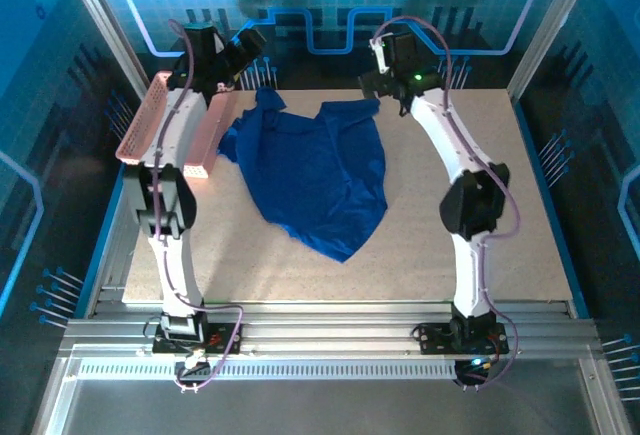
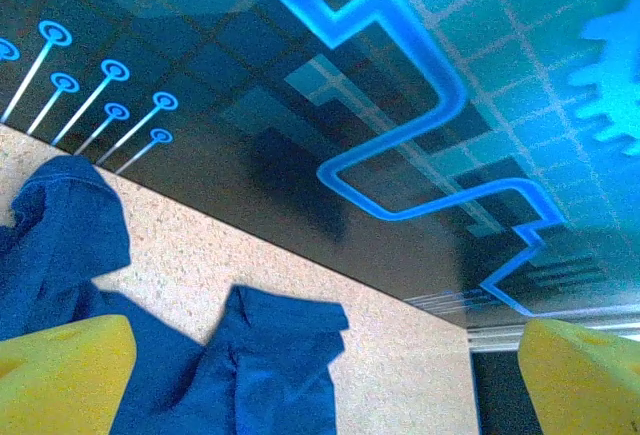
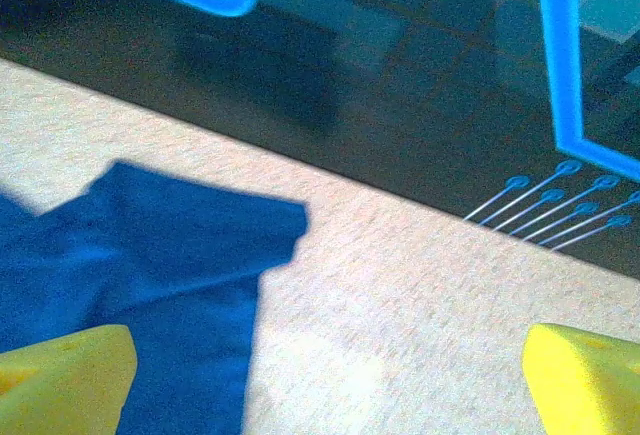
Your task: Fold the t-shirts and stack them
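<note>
Wrist views show left end effector (image 2: pixel 325 380), right end effector (image 3: pixel 325 385) gaping empty; overhead adds t-shirt (image 1: pixel 320 175) beside basket (image 1: pixel 145 120).

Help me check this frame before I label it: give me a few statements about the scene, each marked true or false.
1. The blue t-shirt lies crumpled and unfolded on the table. True.
2. The pink basket is at the table's right side. False: it is at the left side, toward the far end.
3. The left gripper is open and grips nothing. True.
4. The right gripper is clamped on a sleeve. False: its jaws stand open and the shirt lies free below them.
</note>
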You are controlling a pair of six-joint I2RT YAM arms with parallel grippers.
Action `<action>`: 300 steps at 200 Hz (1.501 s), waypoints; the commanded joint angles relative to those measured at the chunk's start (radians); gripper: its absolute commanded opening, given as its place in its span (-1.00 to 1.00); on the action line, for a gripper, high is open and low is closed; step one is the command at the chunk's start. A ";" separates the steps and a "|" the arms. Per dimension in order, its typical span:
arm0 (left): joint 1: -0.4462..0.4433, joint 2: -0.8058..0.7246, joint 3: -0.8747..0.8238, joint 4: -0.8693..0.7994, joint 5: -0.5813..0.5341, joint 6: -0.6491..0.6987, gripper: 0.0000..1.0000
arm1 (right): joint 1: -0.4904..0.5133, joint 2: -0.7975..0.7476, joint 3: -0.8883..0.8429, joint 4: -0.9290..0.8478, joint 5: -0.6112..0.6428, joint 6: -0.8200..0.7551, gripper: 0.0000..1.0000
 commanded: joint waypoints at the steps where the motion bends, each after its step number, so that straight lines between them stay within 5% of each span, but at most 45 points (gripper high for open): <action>1: -0.008 -0.245 -0.202 -0.054 0.070 0.022 0.98 | 0.081 -0.237 -0.152 -0.159 -0.226 0.132 0.99; 32: -0.012 -0.421 -0.490 -0.182 0.048 0.105 0.98 | 0.134 -0.477 -0.586 -0.166 -0.469 0.335 0.93; 86: -0.042 -0.435 -0.758 -0.141 0.054 0.160 0.83 | 0.221 -0.520 -1.064 0.001 -0.470 0.520 0.82; 152: -0.123 -0.270 -0.865 -0.036 0.020 0.093 0.53 | 0.239 -0.285 -1.029 0.029 -0.382 0.596 0.48; 184: -0.141 -0.186 -0.860 -0.059 0.000 0.083 0.30 | 0.236 -0.197 -0.966 -0.003 -0.309 0.611 0.03; 216: -0.152 -0.140 -0.861 -0.108 -0.025 0.102 -0.26 | 0.210 -0.183 -0.975 0.024 -0.288 0.618 -0.66; 246: -0.163 -0.148 -0.858 -0.136 -0.043 0.136 -0.79 | 0.189 -0.261 -0.983 0.004 -0.279 0.599 -0.99; 266: -0.170 -0.186 -0.857 -0.153 -0.040 0.140 -0.99 | 0.168 -0.330 -1.005 -0.001 -0.283 0.590 -1.00; 300: -0.205 -0.316 -0.863 -0.180 -0.046 0.123 -1.00 | 0.148 -0.455 -0.997 -0.077 -0.308 0.578 -1.00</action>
